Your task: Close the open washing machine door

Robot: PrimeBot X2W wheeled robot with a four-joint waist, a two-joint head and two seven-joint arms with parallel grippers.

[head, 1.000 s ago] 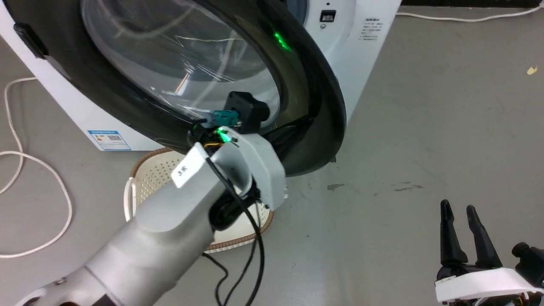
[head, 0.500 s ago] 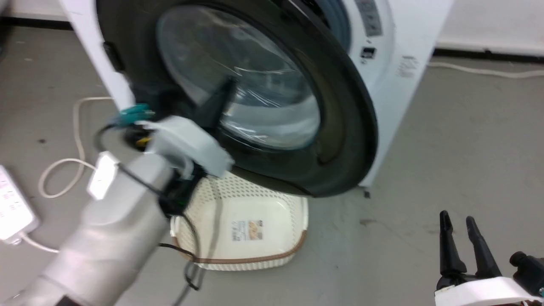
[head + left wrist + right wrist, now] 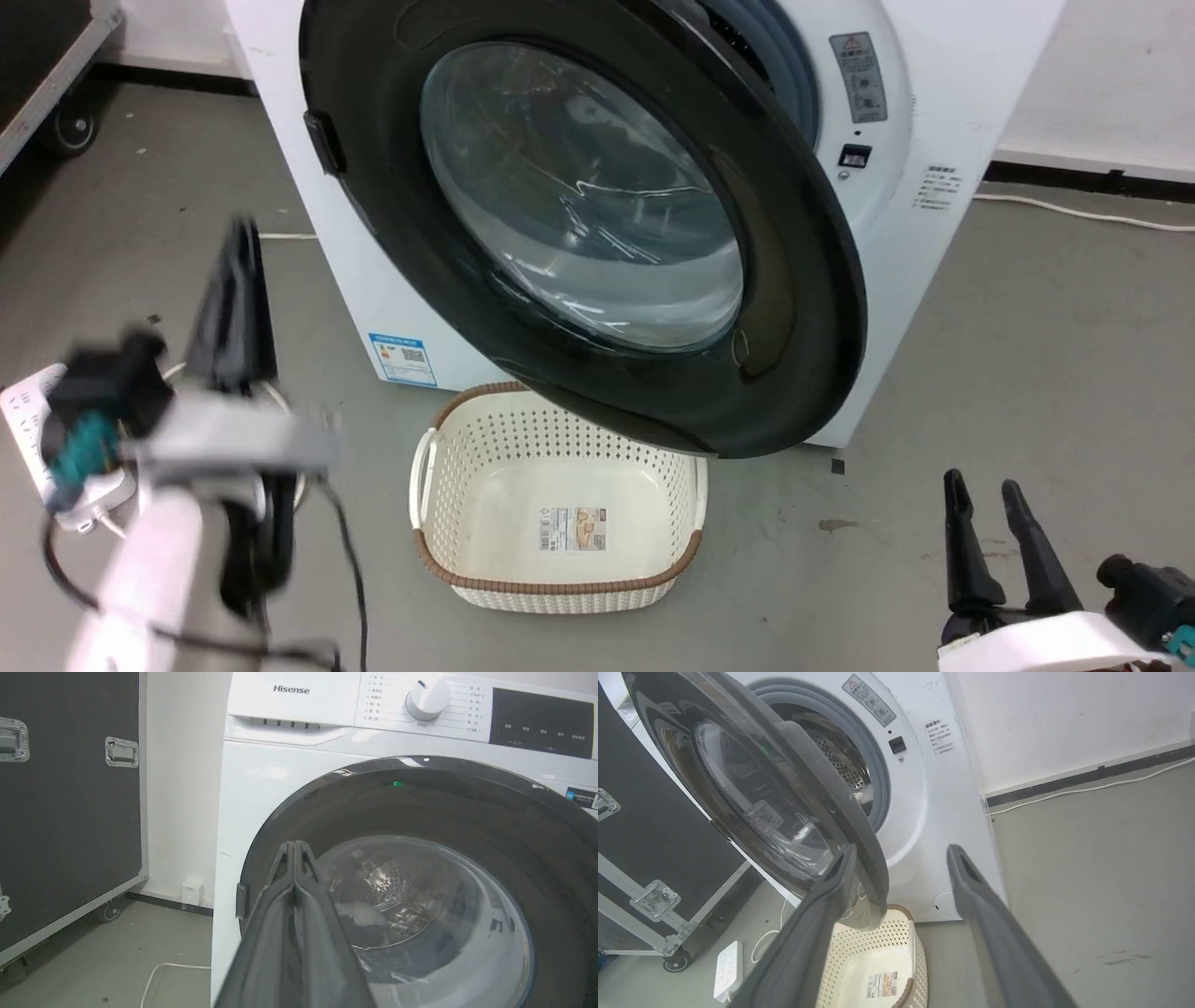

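Jaws were shut, empty, on left gripper (image 3: 294, 845), left of the washing machine door (image 3: 579, 215); splayed on right gripper (image 3: 982, 481), below-right of it. Door looked wide open, so it probably needed a flat push at its free rim.

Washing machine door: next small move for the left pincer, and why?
Probably draw the shut left pincer back, away from the washing machine door, and open its jaws: the door stands wide open off the grey gasket, and the pincer hangs clear of it.
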